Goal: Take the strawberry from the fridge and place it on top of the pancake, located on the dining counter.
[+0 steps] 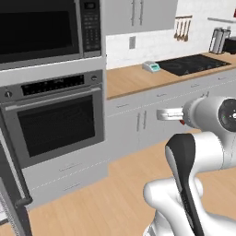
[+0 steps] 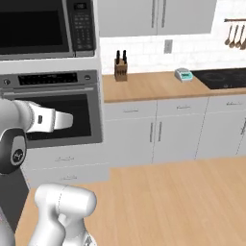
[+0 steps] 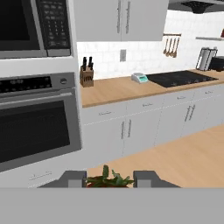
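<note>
Containers first: the wooden knife block [image 3: 86, 77] at the back of the light-brown wooden worktop [image 3: 118, 89] has dark-handled knives standing in it, upright. The built-in steel oven [image 3: 35, 127] and the black-fronted microwave [image 3: 26, 26] above it are both closed, as are the white cabinet doors w/ bar handles below the worktop [image 3: 127, 131]; you can't see inside any of them. Now the task item: the small red strawberry [image 3: 107, 180] w/ its green leafy top sits right between the two dark fingertips of the gripper [image 3: 110, 178] at the bottom of the hand view. Mostly leaves show, w/ a sliver of red under them, and the rest is cut off. The jaws are part closed, pinching the fruit from both sides. It's up in the air, off the wooden floor [image 3: 175, 162], in front of the oven and cabinet run. In the right base view the white hand points toward the oven door, apart from it. Other stuff: a small teal-topped kitchen scale [image 3: 140, 78] on the worktop, just beside the flat black cooktop [image 3: 179, 78]; wooden spoons hanging on a wall rail [image 3: 170, 46] above that; a silver appliance [image 3: 206, 59] at the far right end. In the left base view, a grey door edge w/ a dark bar handle [image 1: 14, 184] stands at the lower left, near the base. Nothing sits between the gripper and the cabinets ahead.
</note>
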